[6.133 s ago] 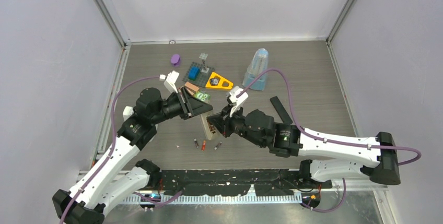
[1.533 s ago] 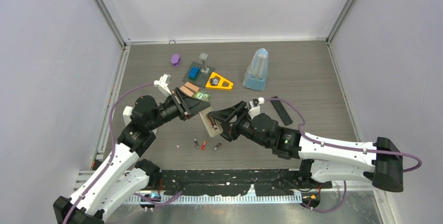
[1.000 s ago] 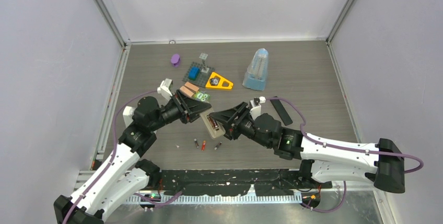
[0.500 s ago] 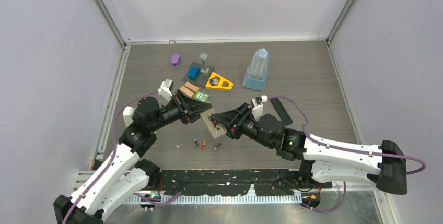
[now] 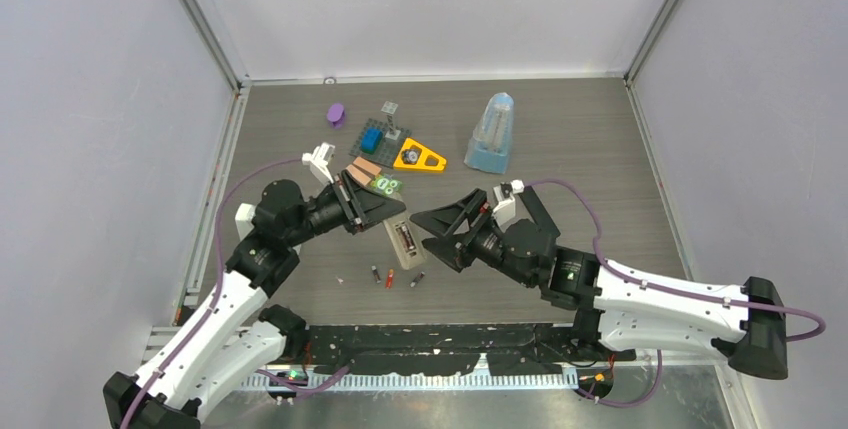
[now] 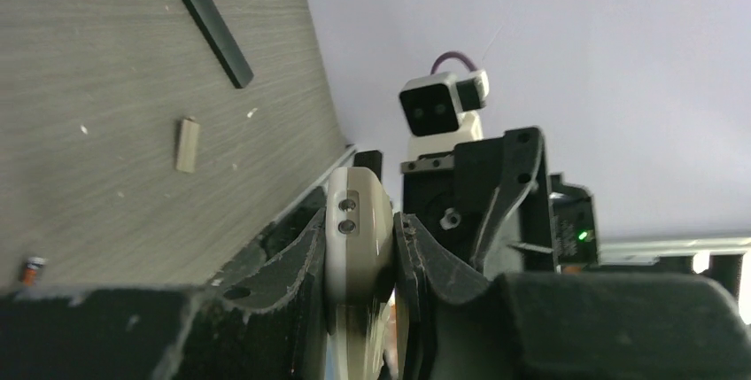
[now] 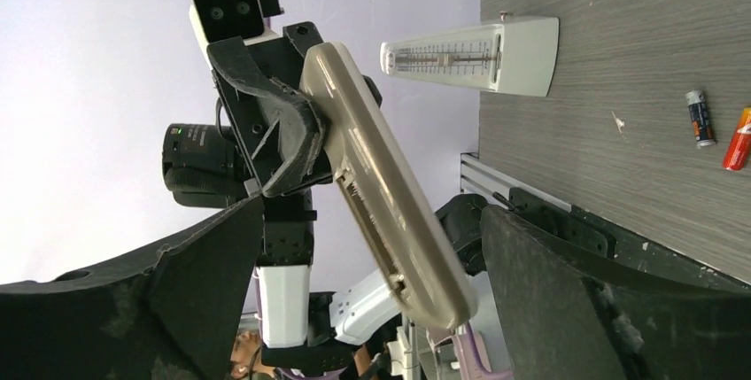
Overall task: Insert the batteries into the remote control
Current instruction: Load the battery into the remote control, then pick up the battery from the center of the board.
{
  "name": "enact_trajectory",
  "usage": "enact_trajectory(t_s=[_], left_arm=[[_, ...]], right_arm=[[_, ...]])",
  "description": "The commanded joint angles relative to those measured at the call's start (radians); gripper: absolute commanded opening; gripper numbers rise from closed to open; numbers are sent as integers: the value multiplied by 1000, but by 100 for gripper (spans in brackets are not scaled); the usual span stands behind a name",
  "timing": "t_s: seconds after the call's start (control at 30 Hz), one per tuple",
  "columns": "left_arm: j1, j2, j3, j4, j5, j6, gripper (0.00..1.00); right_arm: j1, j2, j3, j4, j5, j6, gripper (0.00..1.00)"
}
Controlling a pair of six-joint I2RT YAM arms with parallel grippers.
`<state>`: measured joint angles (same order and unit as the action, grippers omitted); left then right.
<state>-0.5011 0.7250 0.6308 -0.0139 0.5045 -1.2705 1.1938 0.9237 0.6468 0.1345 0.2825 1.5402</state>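
Beige plastic is sitting between your left fingers (image 6: 297,265). The left gripper (image 5: 392,217) is pinching narrowly on one end of the remote control (image 5: 403,242) and holding it clear of the worktop (image 5: 600,139). The remote's free end is pointing toward 5 o'clock in the overhead view. In the left wrist view the fingers are pressing on both flanks of the remote's rounded end, so the grip looks secure.

The back of the remote is facing up, and a dark recess is showing along it, which I judge to be the open battery bay. You cannot tell from these views whether a cell is already sitting inside it.

Moving right and down, three batteries (image 5: 389,277) are lying loose on the worktop at 6 o'clock from the remote. They are close together but not touching, and one is showing a red-orange wrap. None of them is being held.

At 3 o'clock from the remote, just beside it, your right gripper (image 5: 425,231) is hanging with its fingers spread wide and gripping nothing. In the right wrist view the remote is slanting across the gap between the two fingers without touching either.

Further toward 3 o'clock, a flat black strip (image 5: 540,217) is lying on the worktop, partly under the right arm.

By my reading you are early in the job. The remote is being presented and the bay is open, but at least three cells are waiting to be picked up, oriented and seated.
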Motion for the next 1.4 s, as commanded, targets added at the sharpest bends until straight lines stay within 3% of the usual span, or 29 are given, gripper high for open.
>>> enact_trajectory(t_s=[0.0,0.13,0.23,0.4,0.5,0.8,0.97,1.17,1.37], left_arm=[[25,10,103,-42,119,324,0],[49,3,120,-72,249,533,0],[54,-11,120,-101,326,671,0],[55,-29,185,-295,225,842,0],[56,-31,200,-314,160,853,0],[104,-41,170,-335,17,747,0],[223,-28,147,-376,-16,694,0],[363,29,130,-441,-46,656,0],[392,35,135,-452,-99,666,0]], right_arm=[[2,-66,-7,-30,42,-86,98],[1,-136,-31,-130,74,-150,96],[1,-170,-2,-316,142,-216,89],[-11,-115,94,-540,214,-356,84],[-23,-11,169,-565,199,-525,83],[-88,332,314,-568,-52,-910,84],[-71,480,382,-531,-106,-900,74],[17,717,589,-643,1,-763,58],[65,888,745,-757,66,-616,44]])
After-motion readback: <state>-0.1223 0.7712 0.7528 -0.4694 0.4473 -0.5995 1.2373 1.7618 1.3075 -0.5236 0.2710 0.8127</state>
